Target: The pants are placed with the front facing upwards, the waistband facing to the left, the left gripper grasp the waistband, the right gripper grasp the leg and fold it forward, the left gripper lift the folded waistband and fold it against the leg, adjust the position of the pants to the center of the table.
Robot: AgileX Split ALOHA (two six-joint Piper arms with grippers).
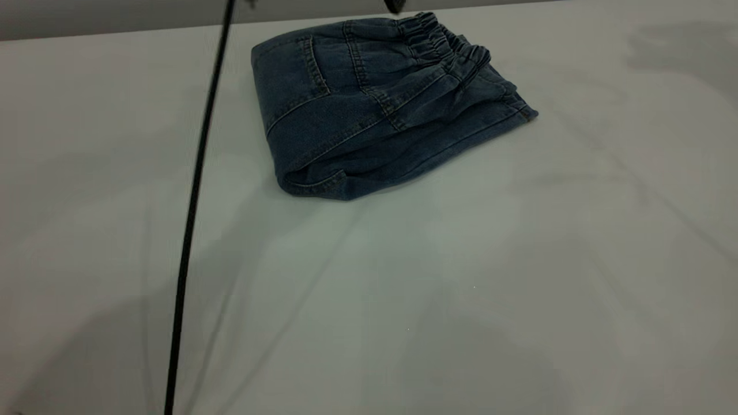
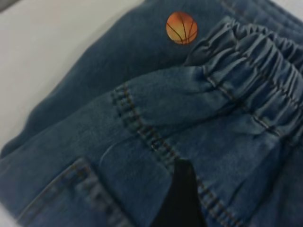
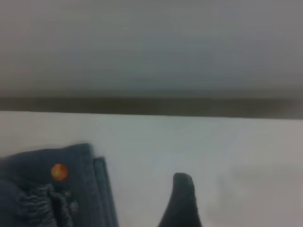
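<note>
Over on the left, a thin black cable (image 1: 196, 190) hangs down across the pale surface (image 1: 403, 288), running top to bottom, just to the left of the cloth.

Next comes the pants (image 1: 369, 109), folded into a thick blue denim bundle that sits toward the far edge of the surface, a little above the middle of the outside view. The near-left corner is a rounded fold with several layers showing at its open side. A back pocket (image 1: 300, 66) with tan stitching faces up on top.

Further right, the waistband (image 1: 450, 43) lies on top of the bundle at its far-right corner, tightly puckered. Under it the lower layer pokes out to a point (image 1: 527, 112).

From the left wrist, one dark fingertip of the left gripper (image 2: 180, 198) sits right over the denim, close to a stitched seam; an orange basketball print (image 2: 181, 28) shows beyond the gathered band. I cannot tell whether its fingers are apart or together.

From the right wrist, the right gripper (image 3: 182, 201) hangs over bare surface beside the bundle's edge. Only one fingertip shows, so again I cannot tell.
</note>
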